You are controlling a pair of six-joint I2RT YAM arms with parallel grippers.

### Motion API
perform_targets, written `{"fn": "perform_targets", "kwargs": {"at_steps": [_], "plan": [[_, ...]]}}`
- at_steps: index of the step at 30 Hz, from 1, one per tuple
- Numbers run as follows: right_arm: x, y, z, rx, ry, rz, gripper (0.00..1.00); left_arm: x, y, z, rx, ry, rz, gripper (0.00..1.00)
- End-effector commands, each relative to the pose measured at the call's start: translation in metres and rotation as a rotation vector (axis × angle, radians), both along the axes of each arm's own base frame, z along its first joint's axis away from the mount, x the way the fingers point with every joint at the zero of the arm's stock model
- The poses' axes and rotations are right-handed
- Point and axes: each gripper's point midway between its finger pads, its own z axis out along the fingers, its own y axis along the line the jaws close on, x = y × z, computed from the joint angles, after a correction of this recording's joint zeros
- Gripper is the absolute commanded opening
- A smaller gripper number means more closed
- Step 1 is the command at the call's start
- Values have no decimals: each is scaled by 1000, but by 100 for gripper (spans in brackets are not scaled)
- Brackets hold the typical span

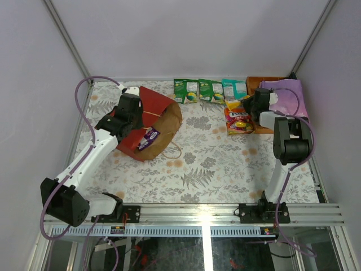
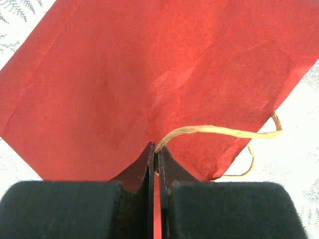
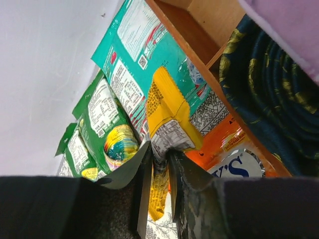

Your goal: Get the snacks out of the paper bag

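The red paper bag (image 1: 148, 116) lies on its side, its brown mouth facing right, with a purple packet (image 1: 149, 137) just inside. My left gripper (image 2: 157, 149) is shut on the bag's twine handle (image 2: 219, 131) at the red edge, and it is held up above the bag (image 1: 134, 107). My right gripper (image 3: 159, 149) is shut on a yellow packet (image 3: 169, 112), held near the back right (image 1: 246, 105). Two green packets (image 1: 186, 90) (image 1: 210, 90) and a teal one (image 1: 234, 88) lie in a row by the back wall. A yellow-red packet (image 1: 238, 121) lies in front of them.
An orange-brown wooden tray (image 1: 264, 81) stands at the back right with a purple cloth (image 1: 289, 96) on it. The right wrist view shows a dark blue, gold-patterned thing (image 3: 269, 99) in the tray. White walls close in the back and both sides.
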Motion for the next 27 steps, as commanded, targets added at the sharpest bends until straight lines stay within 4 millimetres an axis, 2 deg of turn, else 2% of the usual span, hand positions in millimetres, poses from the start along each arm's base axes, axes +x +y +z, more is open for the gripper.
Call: {"fn": "perform_targets", "kwargs": {"at_steps": [1,5,8,15,19,22,27], "plan": [[11,-8,21,3,-51,-55,32,10,3,8,1,-43,21,0],[2,-13,24,-11,-39,-74,74,9,1,6,-7,-37,11,0],[-4,-16,34,-18,-51,-86,99,9,-3,3,-22,-27,-2,0],[-23,-15,79,-50,-165,-68,99,9,-10,0,-44,-11,-31,0],[-42,3,119,-190,-229,-10,99,9,-11,6,-54,-29,-34,0],[-58,43,143,-291,-270,92,99,10,-13,9,-62,-35,-41,0],[-100,147,163,-319,-424,422,99,11,-18,6,-75,-18,-60,0]]}}
